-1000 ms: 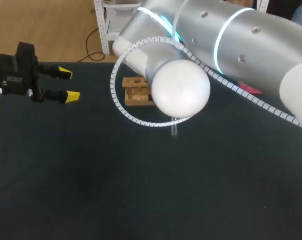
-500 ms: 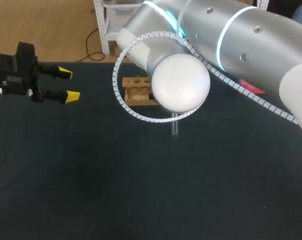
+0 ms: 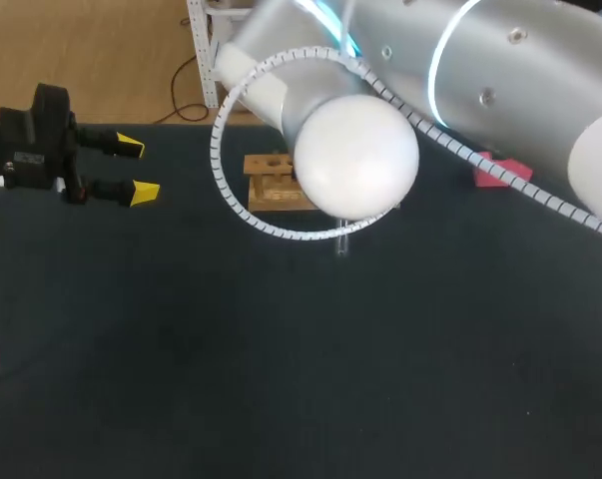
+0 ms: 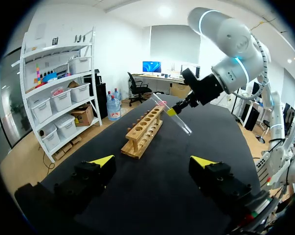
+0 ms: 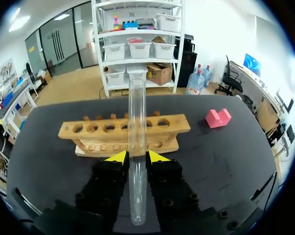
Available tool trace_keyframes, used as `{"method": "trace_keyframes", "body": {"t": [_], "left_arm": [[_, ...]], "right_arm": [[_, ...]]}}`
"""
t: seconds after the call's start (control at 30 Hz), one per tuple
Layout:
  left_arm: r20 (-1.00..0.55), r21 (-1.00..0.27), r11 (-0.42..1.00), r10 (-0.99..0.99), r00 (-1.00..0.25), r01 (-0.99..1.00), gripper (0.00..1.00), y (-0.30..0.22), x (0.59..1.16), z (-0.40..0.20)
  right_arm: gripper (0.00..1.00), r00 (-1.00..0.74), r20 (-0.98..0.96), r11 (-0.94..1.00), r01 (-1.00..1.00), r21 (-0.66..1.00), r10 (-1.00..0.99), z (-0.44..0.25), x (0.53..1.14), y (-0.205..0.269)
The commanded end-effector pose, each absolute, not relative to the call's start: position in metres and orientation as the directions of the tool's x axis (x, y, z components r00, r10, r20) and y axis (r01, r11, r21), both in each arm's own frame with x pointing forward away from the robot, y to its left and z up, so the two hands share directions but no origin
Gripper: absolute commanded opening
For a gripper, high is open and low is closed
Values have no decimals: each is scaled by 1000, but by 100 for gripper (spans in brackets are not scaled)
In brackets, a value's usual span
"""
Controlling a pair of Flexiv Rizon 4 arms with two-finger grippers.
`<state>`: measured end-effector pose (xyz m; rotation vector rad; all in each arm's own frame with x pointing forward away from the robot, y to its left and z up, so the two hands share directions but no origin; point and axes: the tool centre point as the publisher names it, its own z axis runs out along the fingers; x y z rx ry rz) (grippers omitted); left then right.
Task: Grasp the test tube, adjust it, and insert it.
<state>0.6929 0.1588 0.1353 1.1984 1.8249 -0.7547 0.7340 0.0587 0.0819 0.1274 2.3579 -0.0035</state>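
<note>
**Tube held tilted in the air near the rack; left arm parked at the table's edge**

The right gripper (image 5: pixel 137 156) is clenched on the test tube (image 5: pixel 137 122), one yellow tip on each side of the glass. From the left wrist view the tube (image 4: pixel 179 122) hangs tilted above the table, near the far end of the wooden rack (image 4: pixel 142 134) and apart from it. In the head view only a short glass end (image 3: pixel 341 242) shows below the right arm's white joint (image 3: pixel 355 155), which hides the gripper itself. The rack (image 3: pixel 266 190) stands near the table's far edge, partly under that joint. A pink block (image 3: pixel 498 172) lies further right along the same edge. The left gripper (image 3: pixel 136 168) sits by the left edge with its jaws released and nothing between them, well apart from the rack. Dark tabletop (image 3: pixel 281 379) stretches from rack and tube to the near edge.

Compared with a second ago, the right arm's joint has risen slightly toward the camera. The tube's visible end now lies slightly nearer the rack, and more of the pink block is uncovered. The left gripper has not moved.
</note>
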Motion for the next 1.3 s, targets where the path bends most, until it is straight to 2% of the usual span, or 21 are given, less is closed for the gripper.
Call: {"method": "trace_keyframes", "body": {"t": [0.03, 0.93, 1.3], "left_arm": [[-871, -45, 370, 441, -218, 928, 100, 160, 693, 134], [-871, -45, 370, 441, -218, 928, 100, 160, 693, 134], [-871, -45, 370, 441, -218, 928, 100, 160, 693, 134]], "right_arm": [[0, -596, -797, 995, 59, 84, 102, 97, 711, 47], [0, -283, -946, 969, -141, 203, 157, 150, 738, 59], [0, -211, -968, 968, -181, 173, 134, 153, 766, 65]]}}
